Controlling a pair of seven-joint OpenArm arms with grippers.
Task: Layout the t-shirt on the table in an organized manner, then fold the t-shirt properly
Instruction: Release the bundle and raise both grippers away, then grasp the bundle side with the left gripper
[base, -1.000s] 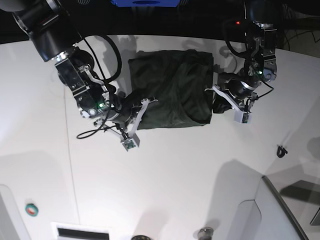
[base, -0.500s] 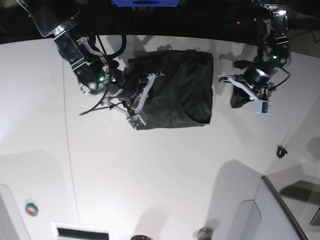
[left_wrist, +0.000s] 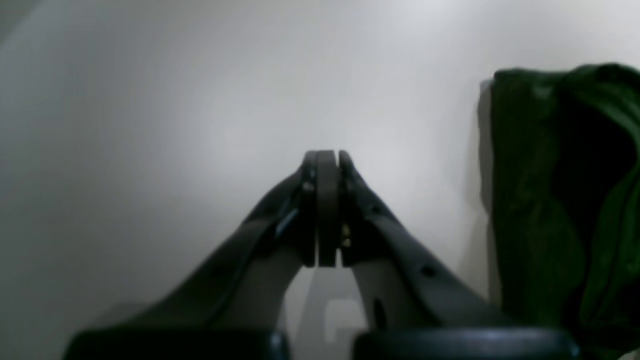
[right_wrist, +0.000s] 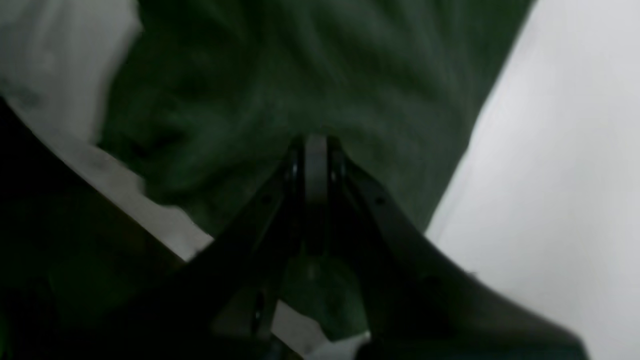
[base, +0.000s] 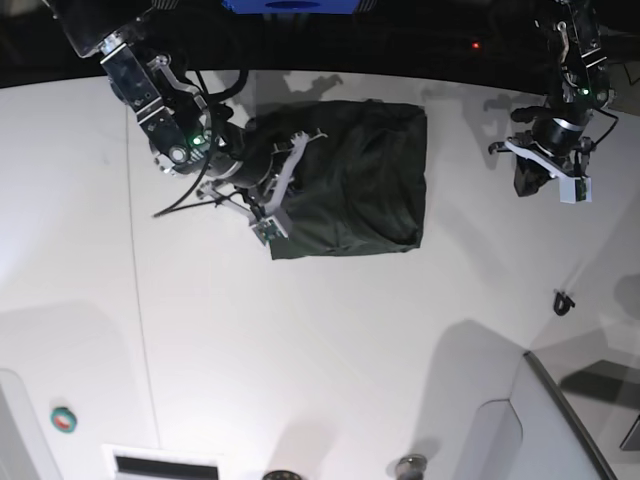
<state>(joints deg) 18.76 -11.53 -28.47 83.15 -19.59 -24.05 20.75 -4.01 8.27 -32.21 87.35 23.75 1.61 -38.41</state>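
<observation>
T-shirt (base: 350, 180) folded on table (base: 320, 340); right gripper (right_wrist: 315, 145) closed over it; left gripper (left_wrist: 322, 160) closed, empty.

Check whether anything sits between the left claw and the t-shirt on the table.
Nothing visible does. The left claw, shut and empty, hangs off the t-shirt's side, with only bare table between them. The right claw is already over the cloth.

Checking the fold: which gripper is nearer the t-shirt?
Right. The right gripper is over the t-shirt; the left gripper is off to its side, apart.
</observation>
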